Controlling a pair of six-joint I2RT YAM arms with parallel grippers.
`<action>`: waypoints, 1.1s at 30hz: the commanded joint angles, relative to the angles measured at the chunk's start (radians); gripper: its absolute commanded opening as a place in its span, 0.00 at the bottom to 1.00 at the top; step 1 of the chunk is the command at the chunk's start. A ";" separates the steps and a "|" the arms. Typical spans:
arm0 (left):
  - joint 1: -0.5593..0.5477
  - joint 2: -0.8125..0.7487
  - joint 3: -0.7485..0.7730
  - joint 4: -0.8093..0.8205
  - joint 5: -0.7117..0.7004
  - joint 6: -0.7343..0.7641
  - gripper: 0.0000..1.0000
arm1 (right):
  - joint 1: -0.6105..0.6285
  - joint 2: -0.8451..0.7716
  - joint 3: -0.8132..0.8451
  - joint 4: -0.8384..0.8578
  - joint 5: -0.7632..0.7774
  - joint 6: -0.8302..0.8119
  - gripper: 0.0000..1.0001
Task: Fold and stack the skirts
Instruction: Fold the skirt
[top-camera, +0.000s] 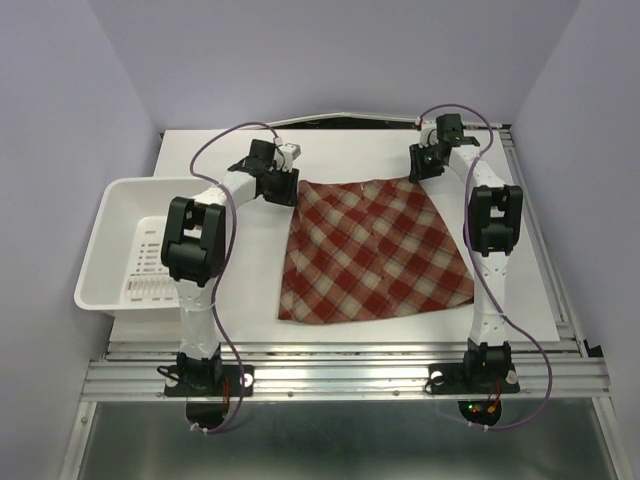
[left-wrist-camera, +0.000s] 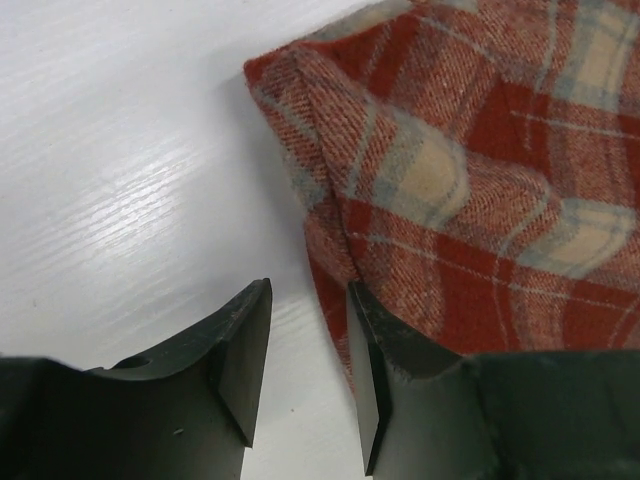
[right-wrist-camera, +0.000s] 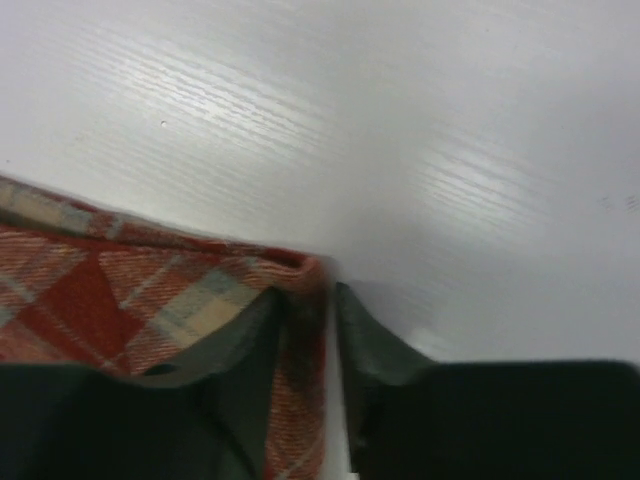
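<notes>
Item: one plaid skirt (top-camera: 375, 250), flat mid-frame on tabletop (top-camera: 255, 265).
Left pincer (left-wrist-camera: 308, 300): at upper-left corner, jaws apart, hem beside one finger, nothing held.
Right pincer (right-wrist-camera: 308, 295): at upper-right corner, hem between jaws; clamped or not, cannot tell.
Handling: seat both corners deep before lifting.

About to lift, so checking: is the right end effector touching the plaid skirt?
Touching. The right wrist view shows the plaid skirt's corner edge running between the right end effector's fingers, lying against one finger with no gap showing.
</notes>
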 joint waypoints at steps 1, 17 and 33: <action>-0.028 0.003 0.026 0.045 -0.033 -0.017 0.48 | -0.004 -0.018 -0.015 0.060 0.023 -0.002 0.25; -0.053 0.145 0.084 -0.130 -0.429 0.016 0.45 | -0.085 -0.038 0.020 0.060 0.059 0.012 0.01; -0.046 -0.090 0.126 -0.121 -0.063 0.088 0.49 | -0.113 -0.119 -0.198 -0.026 0.046 -0.008 0.01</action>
